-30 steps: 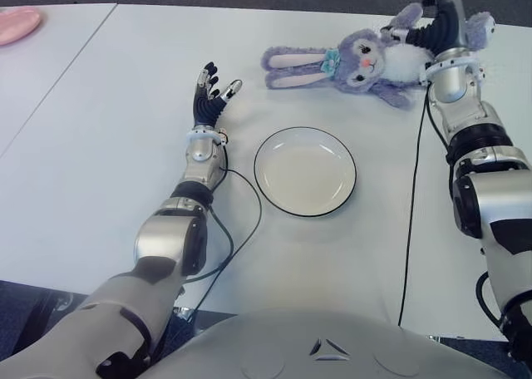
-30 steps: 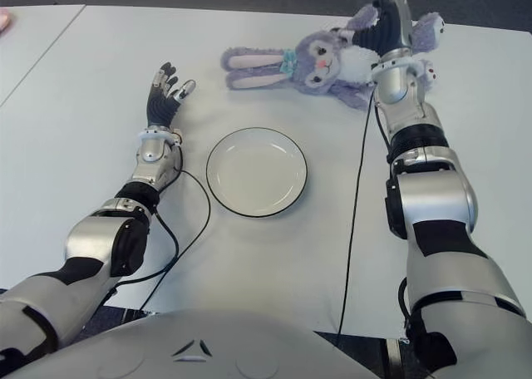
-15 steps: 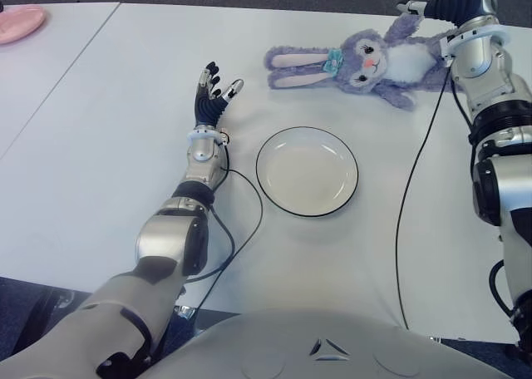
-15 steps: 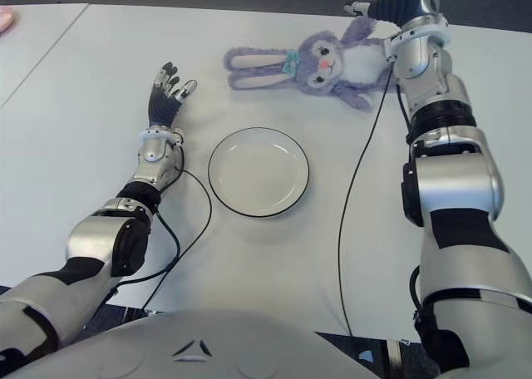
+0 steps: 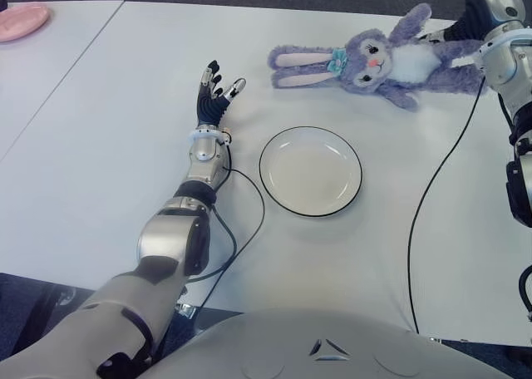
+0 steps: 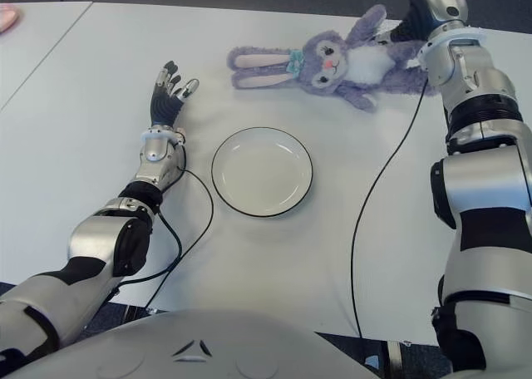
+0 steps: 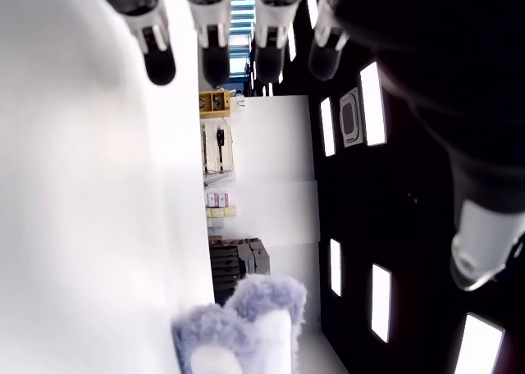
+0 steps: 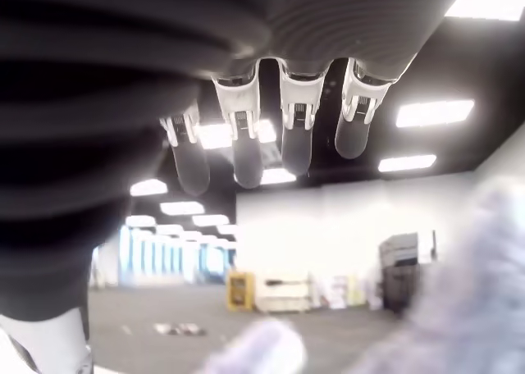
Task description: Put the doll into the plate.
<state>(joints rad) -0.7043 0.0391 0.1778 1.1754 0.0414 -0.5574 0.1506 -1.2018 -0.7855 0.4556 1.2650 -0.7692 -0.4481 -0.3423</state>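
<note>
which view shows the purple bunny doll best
The left eye view: all of the bunny doll but its feet lies in sight on the table, beyond the plate. The right eye view shows nearly the same. Each wrist view catches only a blurred patch of its fur.

doll (image 5: pixel 378 60): purple plush rabbit, white belly, pink nose and cheeks, teal bow at base of ears. lay flat on its back on white table (image 5: pixel 125 146), at far side, long ears stretched toward robot's left, pink inner ears up, one arm raised. plate (image 5: pixel 310 170): round, cream-white, thin dark rim, empty, sat upright on table nearer robot than doll, apart from it, roughly below doll's ears.
</note>
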